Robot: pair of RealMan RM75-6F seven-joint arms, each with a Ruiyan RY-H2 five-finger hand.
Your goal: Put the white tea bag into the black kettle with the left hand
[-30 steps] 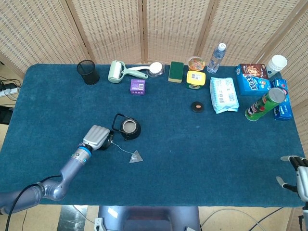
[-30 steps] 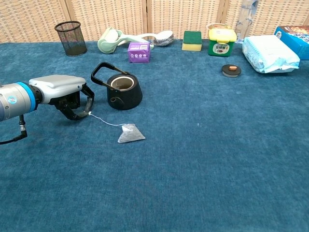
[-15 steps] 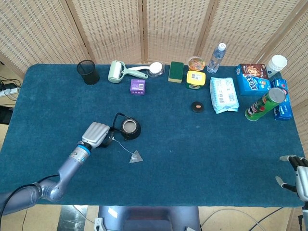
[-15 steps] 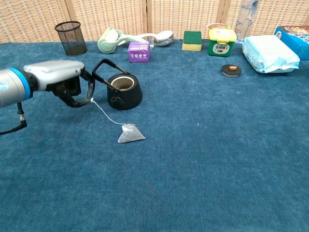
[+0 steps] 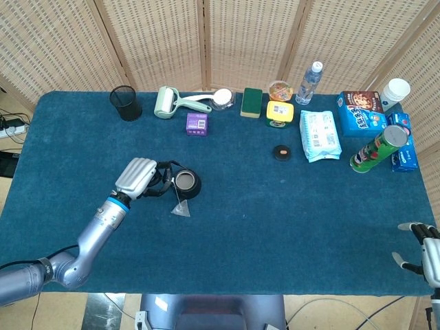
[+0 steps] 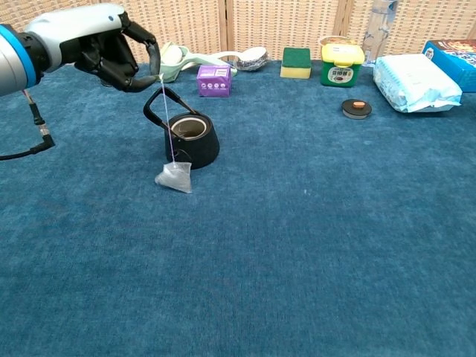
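Left hand (image 6: 111, 48): pinches the string; white tea bag (image 6: 174, 177) dangles beside the black kettle (image 6: 190, 139).
Right hand (image 5: 426, 253): fingers apart, empty.
Nearby: purple box (image 6: 214, 79).

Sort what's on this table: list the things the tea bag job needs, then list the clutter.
Needed:
- white pyramid tea bag, hanging by its string
- black cast-iron kettle, lid off
- left hand, pinching the string

Clutter:
- black mesh pen cup
- mint lint roller
- purple box
- green sponge
- green tub with yellow lid
- white wet-wipes pack
- green crisp tube
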